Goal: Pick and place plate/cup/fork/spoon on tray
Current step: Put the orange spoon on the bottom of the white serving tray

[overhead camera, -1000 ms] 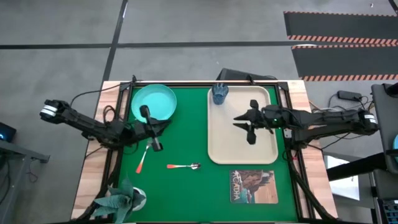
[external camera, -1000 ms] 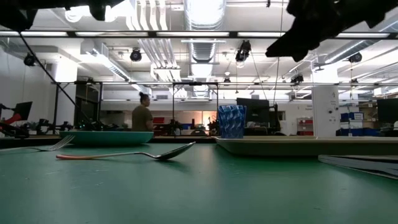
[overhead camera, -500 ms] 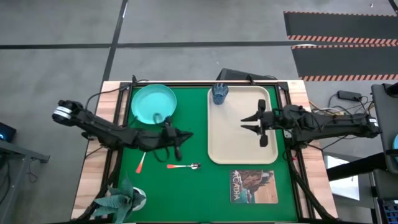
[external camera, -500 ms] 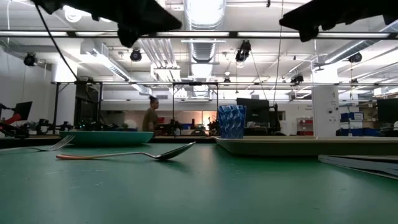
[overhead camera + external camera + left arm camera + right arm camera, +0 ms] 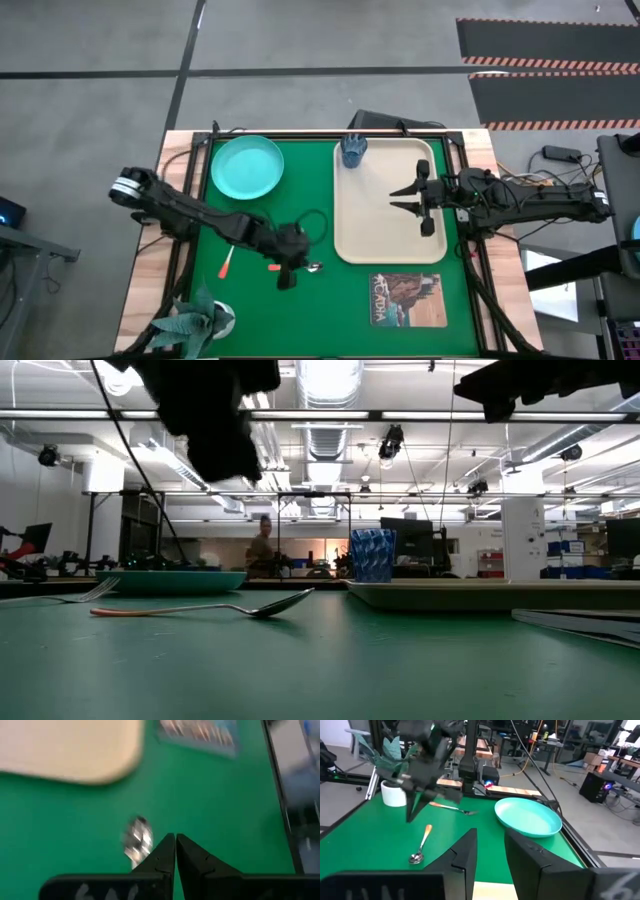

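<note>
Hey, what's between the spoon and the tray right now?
Nothing: in the high view only bare green mat lies between the spoon and the tray. The left gripper hovers over the spoon's handle.

Left gripper (image 5: 287, 281) over spoon (image 5: 297, 267), cup (image 5: 353, 150) on tray (image 5: 372, 225) — plate (image 5: 247, 167) apart

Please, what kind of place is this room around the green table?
Probably a robotics lab or workshop: exposed ceiling ducts with strip lights, desks with computer equipment behind the table, and a person far off in the open hall.
</note>
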{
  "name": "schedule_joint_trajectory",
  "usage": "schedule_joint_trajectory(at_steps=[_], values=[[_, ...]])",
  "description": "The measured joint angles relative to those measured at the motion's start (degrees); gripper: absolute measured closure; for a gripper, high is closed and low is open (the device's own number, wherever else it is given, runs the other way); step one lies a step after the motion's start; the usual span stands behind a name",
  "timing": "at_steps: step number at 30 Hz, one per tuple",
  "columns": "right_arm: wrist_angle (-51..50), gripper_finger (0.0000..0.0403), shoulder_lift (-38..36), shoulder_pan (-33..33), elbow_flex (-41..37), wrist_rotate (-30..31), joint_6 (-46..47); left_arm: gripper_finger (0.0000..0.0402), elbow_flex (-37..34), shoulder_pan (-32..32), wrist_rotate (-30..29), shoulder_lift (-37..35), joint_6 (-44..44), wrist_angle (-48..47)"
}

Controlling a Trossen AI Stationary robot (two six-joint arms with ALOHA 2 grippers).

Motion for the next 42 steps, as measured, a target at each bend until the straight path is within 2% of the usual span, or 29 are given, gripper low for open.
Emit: schedule_joint_trajectory(at_steps=[5,11,17,22,25,37,42], values=[[-0.3,0.0317,0.0,0.0,0.0,0.0,0.0,0.0401,-0.2,-1.3,2.2,4.7,0.0,-2.8],[-1.0,0.0312,0.0,0.0,0.0,0.0,0.0,0.0394,-0.2,-1.4,2.0,6.0,-3.3,-3.2],[-1.6,0.0307,0.1,0.0,0.0,0.0,0.1,0.0341,-0.4,-1.4,0.1,5.6,-4.4,-8.8],[-1.6,0.0312,0.1,0.0,0.0,0.0,0.4,0.0288,-1.5,-1.4,-3.2,5.5,-4.4,-8.8],[-1.6,0.0314,0.1,0.0,0.0,0.0,0.4,0.0272,-2.9,-1.4,-4.0,5.5,-4.0,-8.6],[-1.9,0.0306,0.1,0.0,0.0,0.0,0.6,0.0269,-4.0,-1.4,-6.1,6.3,-3.9,-6.6],[-2.8,0.0312,0.2,0.0,0.0,0.0,0.5,0.0269,-3.8,-2.0,-7.3,8.4,-1.2,-4.7]])
